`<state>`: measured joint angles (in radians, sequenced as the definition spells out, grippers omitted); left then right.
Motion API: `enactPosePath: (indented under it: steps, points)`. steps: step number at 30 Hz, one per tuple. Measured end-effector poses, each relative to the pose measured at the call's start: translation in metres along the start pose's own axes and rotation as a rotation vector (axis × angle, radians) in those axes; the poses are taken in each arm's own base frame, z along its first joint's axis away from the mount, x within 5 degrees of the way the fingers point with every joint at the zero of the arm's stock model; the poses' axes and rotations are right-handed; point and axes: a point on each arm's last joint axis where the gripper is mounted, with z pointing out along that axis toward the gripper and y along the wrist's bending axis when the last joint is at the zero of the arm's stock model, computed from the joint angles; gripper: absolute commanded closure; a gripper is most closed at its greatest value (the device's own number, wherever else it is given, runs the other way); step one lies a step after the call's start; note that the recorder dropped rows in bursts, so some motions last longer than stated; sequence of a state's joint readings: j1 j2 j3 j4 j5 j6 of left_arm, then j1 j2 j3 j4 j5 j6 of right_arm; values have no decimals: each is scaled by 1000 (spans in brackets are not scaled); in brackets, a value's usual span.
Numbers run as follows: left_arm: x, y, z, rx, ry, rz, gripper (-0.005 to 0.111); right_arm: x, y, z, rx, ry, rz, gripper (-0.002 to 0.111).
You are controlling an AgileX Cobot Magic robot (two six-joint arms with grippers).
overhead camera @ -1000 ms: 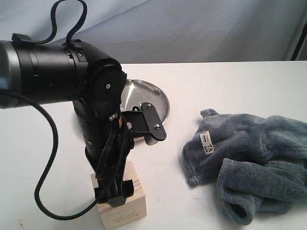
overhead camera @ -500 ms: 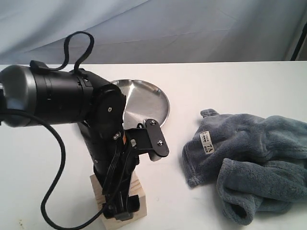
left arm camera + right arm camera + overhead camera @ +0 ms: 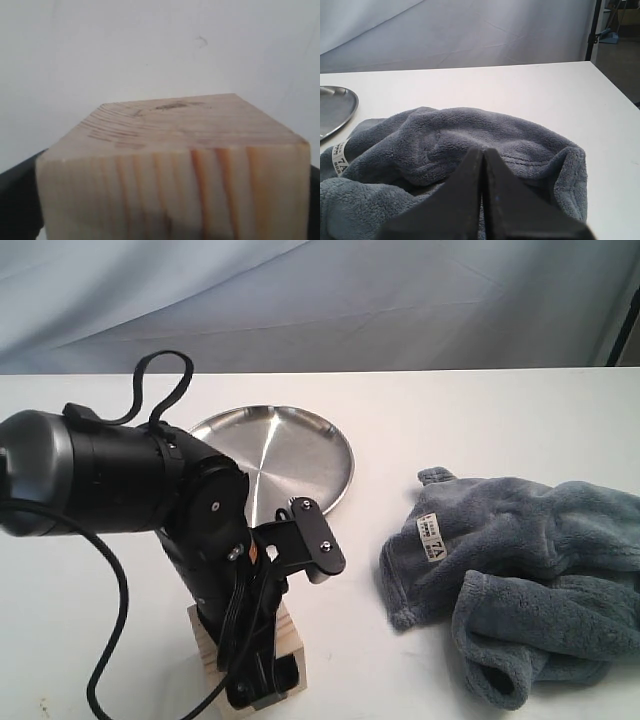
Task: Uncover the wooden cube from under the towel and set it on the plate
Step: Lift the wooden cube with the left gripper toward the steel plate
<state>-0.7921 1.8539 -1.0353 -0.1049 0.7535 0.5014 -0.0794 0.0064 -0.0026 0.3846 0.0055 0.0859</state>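
The wooden cube (image 3: pixel 289 636) stands on the white table near the front edge, in front of the plate (image 3: pixel 285 445). My left gripper (image 3: pixel 262 686) is lowered over the cube with one black finger (image 3: pixel 17 200) on each side of it. The jaws look open around it. In the left wrist view the cube (image 3: pixel 175 165) fills the lower middle of the picture, grain lines showing. The towel (image 3: pixel 520 560) lies bunched at the right, its white label (image 3: pixel 430 535) facing up. My right gripper (image 3: pixel 483 150) is shut and empty, pointing level well above the table; the exterior view does not show it.
The left arm's thick black body and cable (image 3: pixel 110 490) cover the table to the left of the plate. The plate's rim (image 3: pixel 335 107) shows at the edge of the right wrist view. A grey backdrop hangs behind the table.
The left arm has sunk lower, bringing its fingers further down the sides of the cube and uncovering more of the plate. The towel has not moved.
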Motion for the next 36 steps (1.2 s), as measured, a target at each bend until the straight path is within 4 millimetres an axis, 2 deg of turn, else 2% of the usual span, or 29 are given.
enactPosePath:
  steps: [6,23,30,36]
  points:
    - [7,-2,11,-19,-31,-23,2,0,0,0,0,0,0,105]
    - [10,-3,11,-5,-9,-87,2,0,0,0,0,0,0,105]
    - [10,-4,12,-1,-2,-186,2,0,0,0,0,0,0,105]
    - [12,-3,26,24,61,-233,2,0,0,0,0,0,0,105]
